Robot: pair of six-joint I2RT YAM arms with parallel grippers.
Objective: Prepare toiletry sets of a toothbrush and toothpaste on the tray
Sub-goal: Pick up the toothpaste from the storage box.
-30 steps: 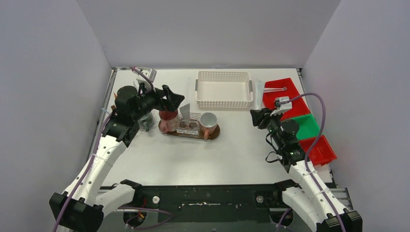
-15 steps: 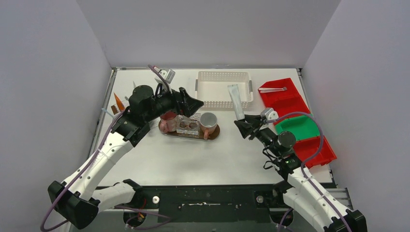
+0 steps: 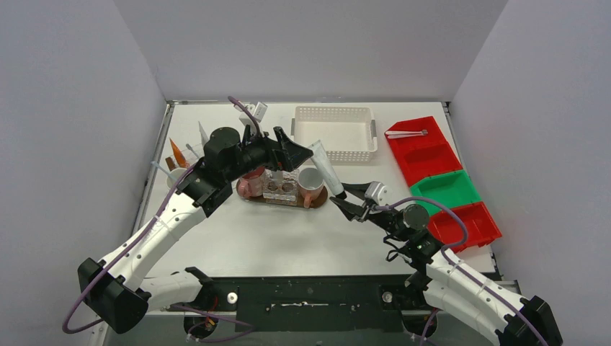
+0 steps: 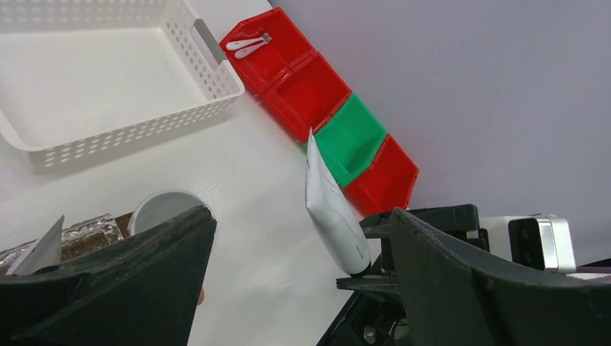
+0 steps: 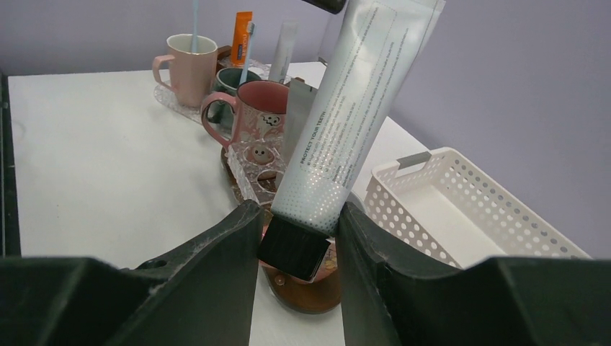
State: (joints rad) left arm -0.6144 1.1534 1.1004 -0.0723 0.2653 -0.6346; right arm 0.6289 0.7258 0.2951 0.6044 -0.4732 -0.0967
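Our right gripper [image 3: 344, 203] has its jaws pinched on the black cap of the toothpaste tube [image 5: 346, 115]. It holds the tube off the table [image 3: 288, 238], just right of the tray [image 3: 319, 197], with the crimped end leaning up and to the far left. That end is cut off by the top edge of the right wrist view, where a dark shape also pokes in. We cannot tell whether that shape touches the tube. Our left gripper [image 3: 292, 150] hangs over the tray with its jaws spread wide and nothing between them. From above, its tips sit close to the tube's upper end, but we cannot tell whether they make contact. On the tray, the left arm partly covers the maroon mug [image 5: 259, 108] and the clear holder [image 3: 281, 189] beside it. A grey tube stands at that mug, but we cannot make out whether it is inside. The white mug [image 4: 169, 209] at the tray's right end is plain from above but hidden behind the held tube in the right wrist view. Off the tray to the far left stand the pinkish mug [image 5: 189, 65], with a pale toothbrush [image 5: 194, 18] in it, and the dark green mug [image 5: 234, 79], mostly screened by the maroon one. An orange tube [image 5: 241, 36] rises behind it. The white basket [image 3: 335, 133] lies beyond the tray. At the right edge are the red bins [image 3: 418, 151] and the green bin [image 3: 450, 189]. The farthest red one holds small pale items we cannot identify.
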